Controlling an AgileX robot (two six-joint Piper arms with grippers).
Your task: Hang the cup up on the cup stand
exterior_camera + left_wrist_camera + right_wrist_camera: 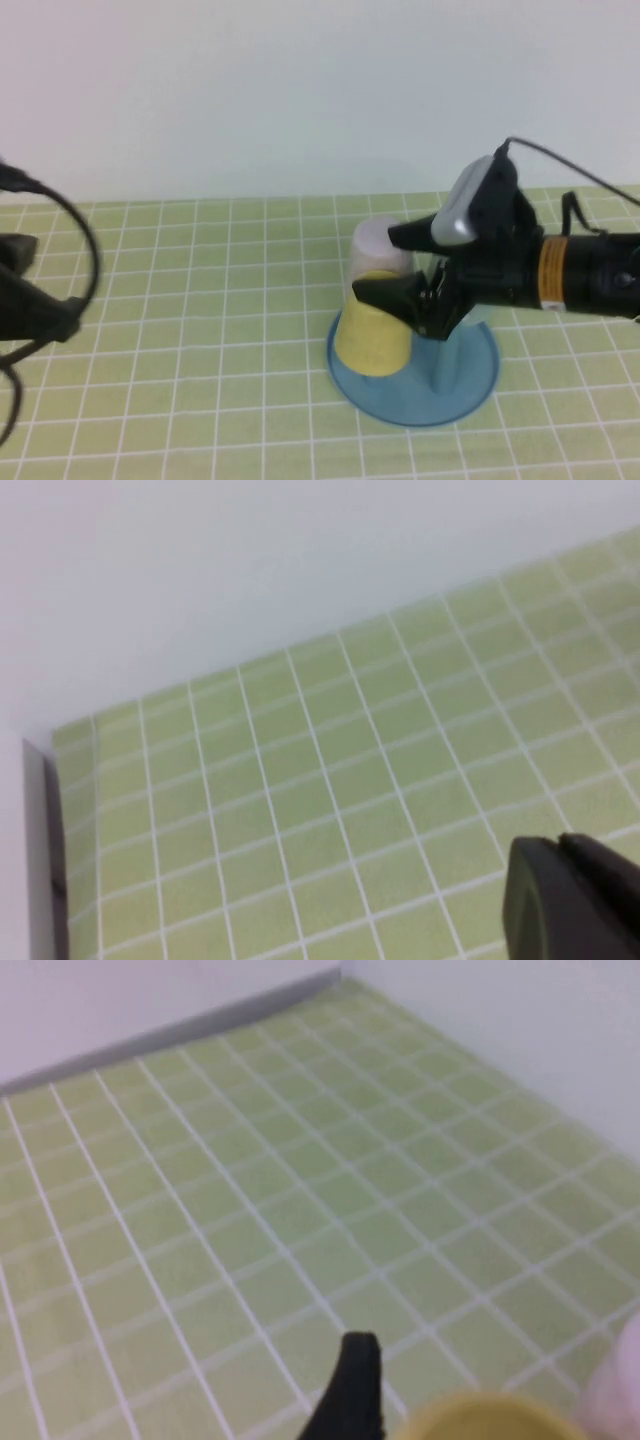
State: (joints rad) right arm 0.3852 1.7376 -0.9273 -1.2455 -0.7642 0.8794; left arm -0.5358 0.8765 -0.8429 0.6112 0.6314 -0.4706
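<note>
Cup (372,340), yellow, upside-down on blue cup stand (470,385); right gripper (405,265) spread apart above.

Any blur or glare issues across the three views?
High view: soft, even light, no glare; yellow cup, cup stand and right gripper readable. Right wrist view: cup rim close and defocused, far grid blurred. Left wrist view: left gripper a dark blur, mat lines soft.
</note>
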